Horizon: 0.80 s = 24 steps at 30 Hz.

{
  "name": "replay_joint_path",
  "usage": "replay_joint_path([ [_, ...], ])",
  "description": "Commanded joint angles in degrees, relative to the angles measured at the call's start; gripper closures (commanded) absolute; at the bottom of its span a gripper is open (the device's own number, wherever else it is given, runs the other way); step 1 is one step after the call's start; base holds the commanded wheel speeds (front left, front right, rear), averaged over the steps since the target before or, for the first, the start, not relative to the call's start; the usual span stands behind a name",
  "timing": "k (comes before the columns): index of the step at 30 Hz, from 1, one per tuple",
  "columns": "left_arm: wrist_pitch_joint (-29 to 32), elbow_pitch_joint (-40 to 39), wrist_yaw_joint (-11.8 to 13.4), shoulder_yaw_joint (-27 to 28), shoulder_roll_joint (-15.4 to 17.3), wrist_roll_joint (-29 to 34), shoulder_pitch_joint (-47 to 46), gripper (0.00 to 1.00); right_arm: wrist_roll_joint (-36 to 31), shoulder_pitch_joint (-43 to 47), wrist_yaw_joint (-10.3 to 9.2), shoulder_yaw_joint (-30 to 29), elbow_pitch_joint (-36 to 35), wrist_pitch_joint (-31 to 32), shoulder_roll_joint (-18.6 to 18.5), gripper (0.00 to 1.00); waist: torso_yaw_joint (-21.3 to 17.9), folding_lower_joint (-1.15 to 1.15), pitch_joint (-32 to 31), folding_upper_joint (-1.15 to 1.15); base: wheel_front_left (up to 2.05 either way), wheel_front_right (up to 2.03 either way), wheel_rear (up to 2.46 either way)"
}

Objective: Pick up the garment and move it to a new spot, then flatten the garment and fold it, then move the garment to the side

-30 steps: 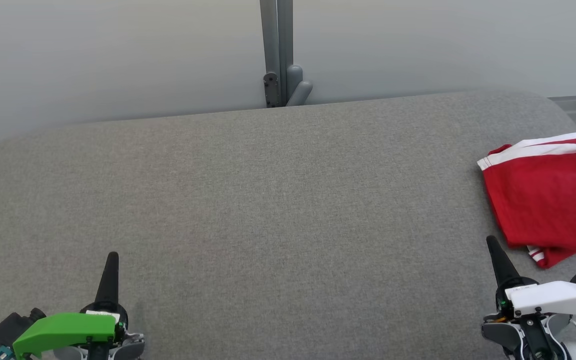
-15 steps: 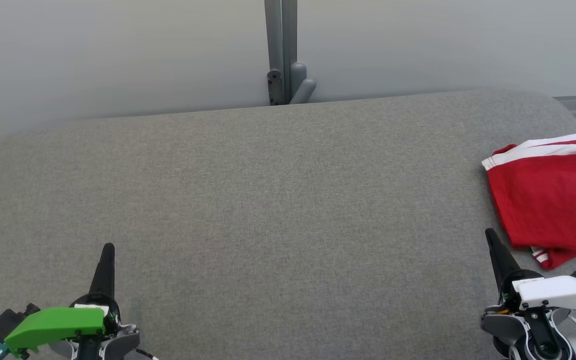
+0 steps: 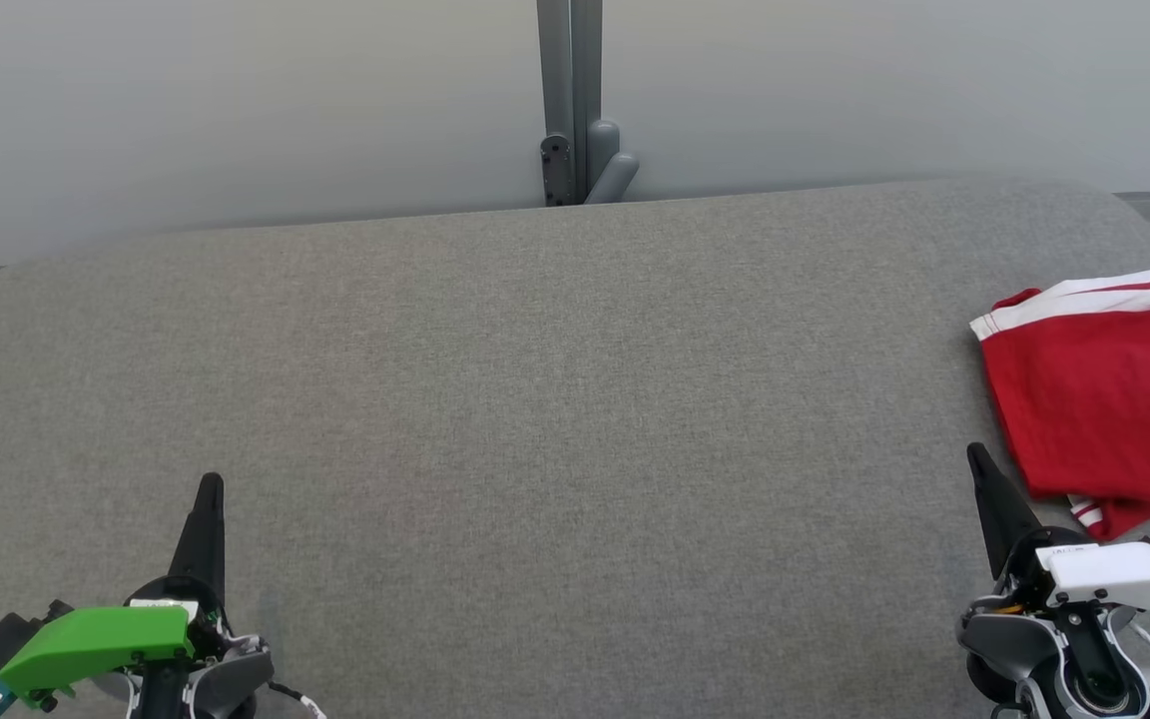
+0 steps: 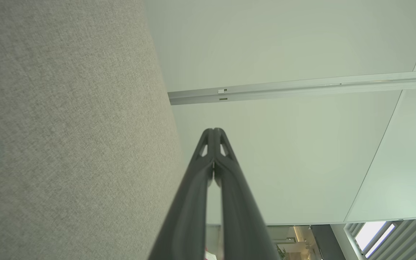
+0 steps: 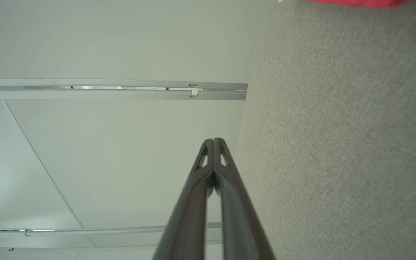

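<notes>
Garment of red white-striped cloth [image 3: 1104, 399], folded at right edge of grey fabric tabletop [image 3: 535, 399] (task seemingly done, nothing left); left gripper [image 3: 208, 483], right gripper [image 3: 975, 453] pinched closed, empty.

Left claw [image 3: 210, 483] and right claw [image 3: 977, 454] edged forward.

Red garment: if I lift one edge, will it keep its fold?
Probably not: the garment lies in soft, rumpled layers, so it should droop open. It looks thin, likely light. Pushed, it may bunch on the textured grey surface.

Green-capped left end effector [image 3: 208, 494], white-capped right end effector [image 3: 981, 469] (dark tapered fingers [image 4: 193, 202])
</notes>
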Motion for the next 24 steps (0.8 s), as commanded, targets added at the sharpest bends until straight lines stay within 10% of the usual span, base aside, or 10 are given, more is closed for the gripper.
replay_joint_path([
  [1, 0.3, -0.1, -0.5, 0.4, 0.4, -0.9, -1.3, 1.00, 1.2, -0.9, 0.02, -0.2, -0.4, 0.3, -0.1, 1.00, 0.0, 0.00, 0.0, 0.19, 0.00, 0.00, 0.00],
  [24, 1.0, -0.2, -0.6, 0.8, 0.4, -3.4, -1.7, 1.00, 4.4, -1.1, 0.02, -0.3, -0.4, 1.1, -0.1, 1.00, 0.4, 0.00, 0.2, 0.20, 0.00, 0.00, 0.00],
])
